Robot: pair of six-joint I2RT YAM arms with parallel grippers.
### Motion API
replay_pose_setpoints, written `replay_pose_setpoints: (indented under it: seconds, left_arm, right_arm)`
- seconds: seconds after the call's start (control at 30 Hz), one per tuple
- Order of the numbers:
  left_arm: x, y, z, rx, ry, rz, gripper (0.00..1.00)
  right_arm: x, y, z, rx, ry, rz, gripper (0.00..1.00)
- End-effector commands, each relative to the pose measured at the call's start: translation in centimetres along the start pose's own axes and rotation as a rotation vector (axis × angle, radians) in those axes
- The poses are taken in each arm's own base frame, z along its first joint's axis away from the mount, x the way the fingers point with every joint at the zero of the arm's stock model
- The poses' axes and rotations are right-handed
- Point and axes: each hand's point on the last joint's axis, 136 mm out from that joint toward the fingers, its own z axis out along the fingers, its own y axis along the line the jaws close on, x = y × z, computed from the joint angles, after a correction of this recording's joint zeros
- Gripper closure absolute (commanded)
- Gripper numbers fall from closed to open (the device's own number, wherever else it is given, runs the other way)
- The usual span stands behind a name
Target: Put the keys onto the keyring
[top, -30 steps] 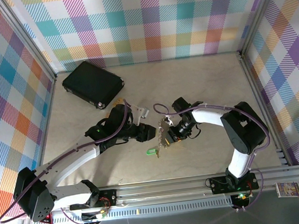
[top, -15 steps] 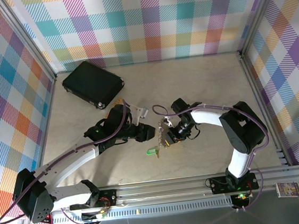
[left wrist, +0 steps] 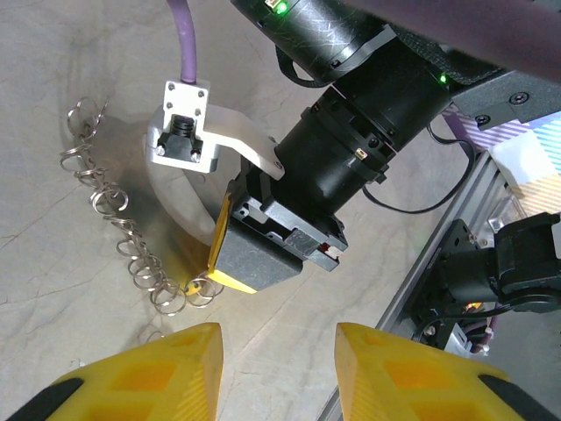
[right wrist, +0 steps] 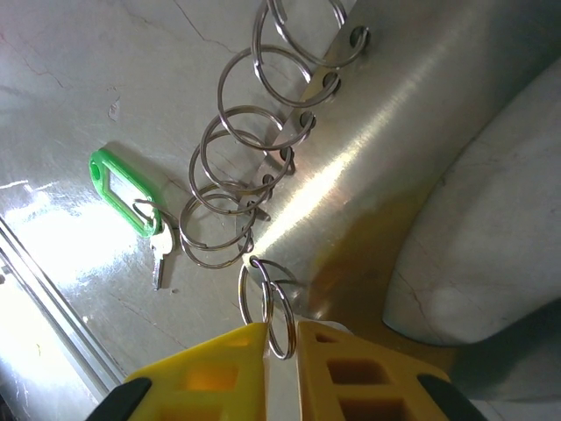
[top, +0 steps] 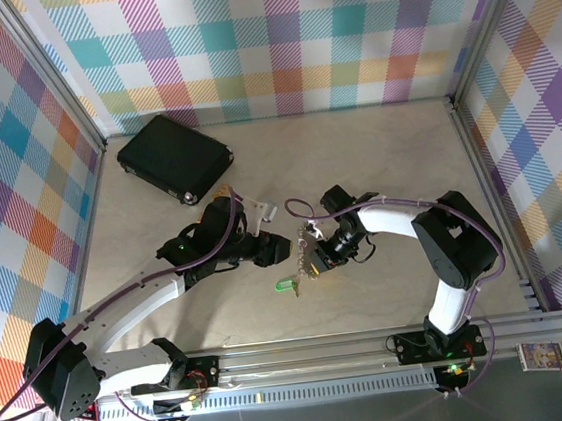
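While clamping end ring (right wrist: pixel 267 303) with right gripper (right wrist: pixel 280 333) jaws, faces key (right wrist: pixel 158 256) up-left; chain (right wrist: pixel 294 132) strung toward upper right. Left gripper (left wrist: pixel 276 351) jaws apart, empty.

Black case (top: pixel 174 157), perhaps zippered, on table (top: pixel 386 159)

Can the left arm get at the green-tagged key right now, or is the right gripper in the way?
Probably yes. The green-tagged key lies bare on the table beside the ring chain; the left gripper is open and empty. The right gripper, pinching the chain's end ring, crowds it.
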Motion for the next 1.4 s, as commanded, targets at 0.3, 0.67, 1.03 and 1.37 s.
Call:
replay_pose_setpoints:
  seconds: [0.3,0.67,1.03,1.37]
  left_arm:
    - [-0.6,-0.1,-0.9,0.005,-0.04,0.005,0.62]
    - [-0.7,-0.1,-1.3,0.001,-0.05,0.015,0.62]
    - [-0.1,0.0,-1.8,-0.01,-0.04,0.024,0.62]
    - [0.1,0.0,-1.9,-0.008,-0.036,0.041,0.62]
  right_arm:
    - [0.1,0.9,0.2,-0.027,0.029,-0.024,0.83]
    - [0.8,0.9,0.5,-0.047,0.033,0.046,0.8]
    - [0.6,1.0,0.7,-0.119,-0.042,0.185,0.81]
    - [0.4,0.8,-0.1,-0.174,-0.116,0.269,0.8]
